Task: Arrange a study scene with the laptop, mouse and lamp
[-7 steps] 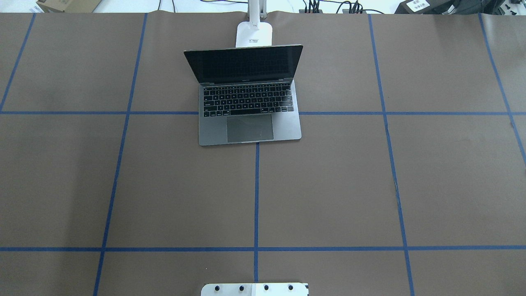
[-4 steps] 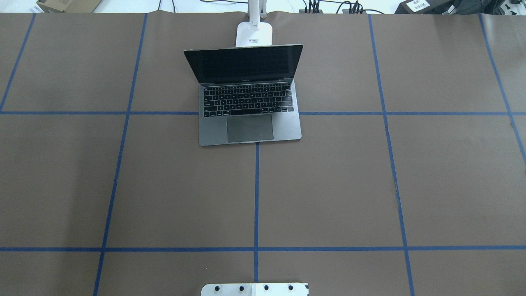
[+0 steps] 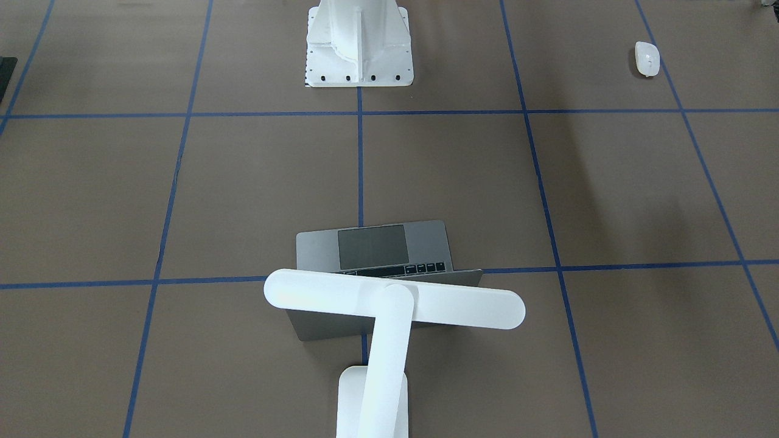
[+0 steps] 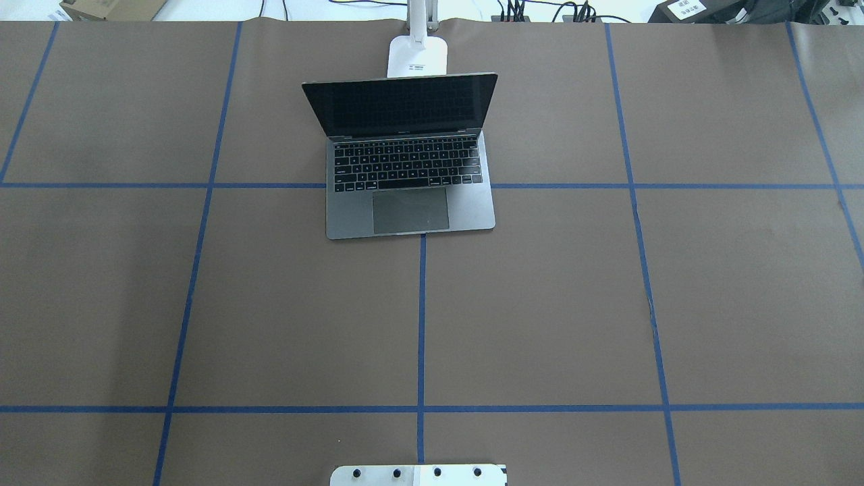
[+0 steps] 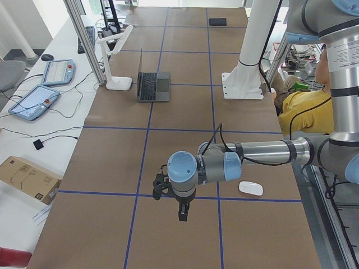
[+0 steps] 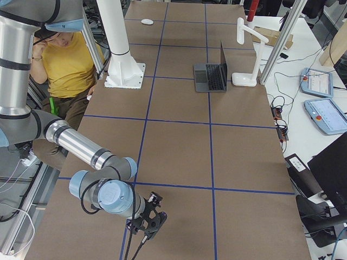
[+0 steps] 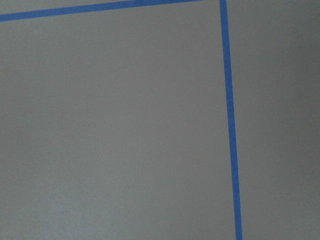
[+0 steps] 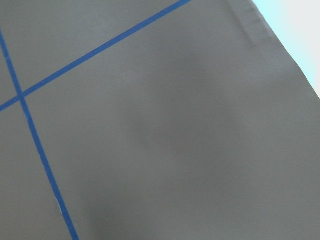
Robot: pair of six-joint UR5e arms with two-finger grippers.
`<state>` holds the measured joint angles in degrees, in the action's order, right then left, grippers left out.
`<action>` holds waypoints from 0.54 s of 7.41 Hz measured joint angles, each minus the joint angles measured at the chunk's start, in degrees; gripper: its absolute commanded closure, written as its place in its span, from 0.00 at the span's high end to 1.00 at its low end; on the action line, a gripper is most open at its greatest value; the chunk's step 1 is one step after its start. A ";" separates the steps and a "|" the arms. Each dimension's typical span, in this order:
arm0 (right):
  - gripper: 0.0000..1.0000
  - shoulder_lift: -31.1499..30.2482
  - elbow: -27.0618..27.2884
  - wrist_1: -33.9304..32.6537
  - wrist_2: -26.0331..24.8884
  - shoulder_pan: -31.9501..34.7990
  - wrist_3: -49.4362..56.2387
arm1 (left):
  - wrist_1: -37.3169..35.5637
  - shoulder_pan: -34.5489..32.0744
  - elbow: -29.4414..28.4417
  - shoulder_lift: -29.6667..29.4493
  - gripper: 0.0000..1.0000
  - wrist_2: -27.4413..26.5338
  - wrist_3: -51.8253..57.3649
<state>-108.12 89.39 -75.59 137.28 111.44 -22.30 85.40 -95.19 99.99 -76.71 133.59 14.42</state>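
Observation:
The laptop (image 4: 410,196) stands open at the table's far centre, its screen dark; it also shows from behind as the laptop (image 3: 371,246). The lamp (image 3: 394,299) stands just behind it, its bar head over the lid, and only the lamp base (image 4: 417,57) shows from overhead. The mouse (image 3: 647,58) lies alone near the robot's side; in the left view the mouse (image 5: 251,188) sits a short way from my left gripper (image 5: 183,214). My right gripper (image 6: 147,223) hangs low at the table's other end. I cannot tell if either gripper is open or shut. Both wrist views show brown paper with blue tape lines, and the right one also a white area at its corner.
The white robot pedestal (image 3: 359,42) is bolted at the near centre. A flat black mat (image 5: 217,22) lies at the table's far end. A person in a yellow shirt (image 6: 68,65) sits beside the robot. Blue tape lines grid the brown table cover (image 4: 540,304).

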 measured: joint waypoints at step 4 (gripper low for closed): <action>0.94 -0.11 2.80 -0.62 -1.12 -7.57 -35.51 | 0.03 -0.28 0.57 0.14 1.00 0.08 0.00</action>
<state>-108.23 92.19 -76.20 136.15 103.87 -57.81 85.43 -95.46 100.56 -76.57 133.67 14.42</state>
